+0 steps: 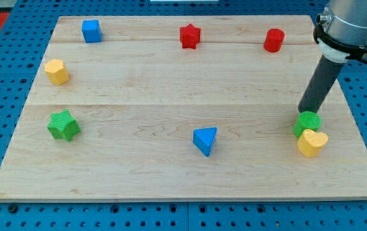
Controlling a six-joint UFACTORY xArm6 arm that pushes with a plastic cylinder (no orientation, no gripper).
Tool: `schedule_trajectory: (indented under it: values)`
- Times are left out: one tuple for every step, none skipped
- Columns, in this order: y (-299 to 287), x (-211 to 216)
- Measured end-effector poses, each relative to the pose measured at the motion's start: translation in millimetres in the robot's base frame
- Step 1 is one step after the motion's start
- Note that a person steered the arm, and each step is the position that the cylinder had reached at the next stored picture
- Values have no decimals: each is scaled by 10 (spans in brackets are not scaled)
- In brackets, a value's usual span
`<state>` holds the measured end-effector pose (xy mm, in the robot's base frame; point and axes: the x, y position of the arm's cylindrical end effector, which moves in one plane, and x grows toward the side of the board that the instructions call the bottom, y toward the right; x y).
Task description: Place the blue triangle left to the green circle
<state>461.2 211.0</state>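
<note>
Blue triangle (204,140) seems to point bottom-right; my tip (305,112) touches green circle (307,123); no hand.

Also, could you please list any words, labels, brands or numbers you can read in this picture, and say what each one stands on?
None: no readable text shows on the board, on any block such as the blue triangle or green circle, or on the rod above my tip.

Around the wooden board (170,77): blue cube (92,31), red star (189,36), red cylinder (274,40) near its top; yellow hexagon (57,72), green star (63,124) left; yellow heart (312,142) right
</note>
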Motion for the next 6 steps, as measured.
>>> schedule_trajectory:
  values:
    - [-205,-55]
    - [-465,-101]
    - [-1027,-101]
    - [-1705,-101]
    - [-2239,-41]
    - [-2440,512]
